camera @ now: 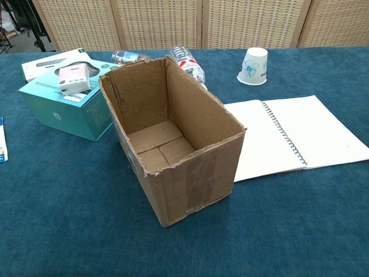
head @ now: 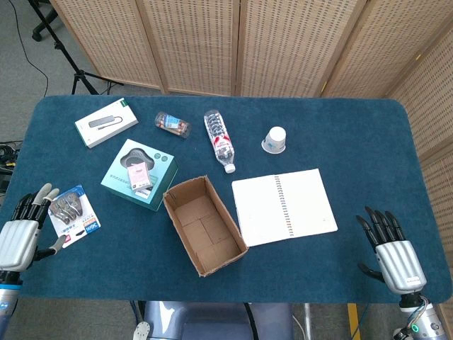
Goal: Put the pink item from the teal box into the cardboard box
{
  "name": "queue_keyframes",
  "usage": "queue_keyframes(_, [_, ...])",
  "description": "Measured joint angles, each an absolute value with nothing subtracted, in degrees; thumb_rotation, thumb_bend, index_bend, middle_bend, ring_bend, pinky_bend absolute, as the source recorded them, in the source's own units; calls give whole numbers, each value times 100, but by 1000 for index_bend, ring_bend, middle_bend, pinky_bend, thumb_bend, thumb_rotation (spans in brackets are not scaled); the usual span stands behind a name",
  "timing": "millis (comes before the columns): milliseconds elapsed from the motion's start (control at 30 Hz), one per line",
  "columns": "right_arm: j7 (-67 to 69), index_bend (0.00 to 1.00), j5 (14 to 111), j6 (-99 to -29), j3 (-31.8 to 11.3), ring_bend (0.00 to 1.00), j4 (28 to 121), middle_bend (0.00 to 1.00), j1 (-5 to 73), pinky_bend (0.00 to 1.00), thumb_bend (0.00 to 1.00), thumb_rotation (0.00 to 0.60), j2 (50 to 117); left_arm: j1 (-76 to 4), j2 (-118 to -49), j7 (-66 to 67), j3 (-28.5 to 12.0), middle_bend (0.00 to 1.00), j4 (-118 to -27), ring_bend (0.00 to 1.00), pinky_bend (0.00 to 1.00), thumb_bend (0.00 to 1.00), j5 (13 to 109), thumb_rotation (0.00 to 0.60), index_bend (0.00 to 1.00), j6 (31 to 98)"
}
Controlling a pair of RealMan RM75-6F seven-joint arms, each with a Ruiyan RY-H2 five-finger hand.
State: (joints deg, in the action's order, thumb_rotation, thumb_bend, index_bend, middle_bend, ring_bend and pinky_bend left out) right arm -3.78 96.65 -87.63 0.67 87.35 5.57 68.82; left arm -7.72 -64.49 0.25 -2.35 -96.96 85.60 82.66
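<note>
1. Dark fingers of the left hand (head: 20,237) are spread, holding nothing, at the worktop's (head: 340,134) near left corner beside a blister pack (head: 73,216).
2. Right hand (head: 393,255) hovers near the opposite corner, fingers apart, empty.
3. Pink item (camera: 75,78) lies atop the teal box (camera: 66,109), just left of the open cardboard box (camera: 173,144).
4. Bare blue felt separates the cardboard box from a spiral notebook (head: 283,207).

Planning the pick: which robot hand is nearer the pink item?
Left. The left robot hand hovers at the table's near left edge, a short way from the pink item on the teal box; the right robot hand is far across, past the notebook.
</note>
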Motion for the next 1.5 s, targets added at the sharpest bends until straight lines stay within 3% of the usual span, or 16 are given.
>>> queue_keyframes(1067, [-388,79,9704,-8705,78,0,8736,0,603,0,140,600,6894,-764,-6488,67,-248,0,-9672,0,0,277,8533,600,0,8280])
queue_keyframes(1500, [-437,79,9762,-8719,106,0,8753,0,604,0,138,600,6904,-1126,-6106,108,-612,0,-10127,0,0,278,8079,600,0,7797])
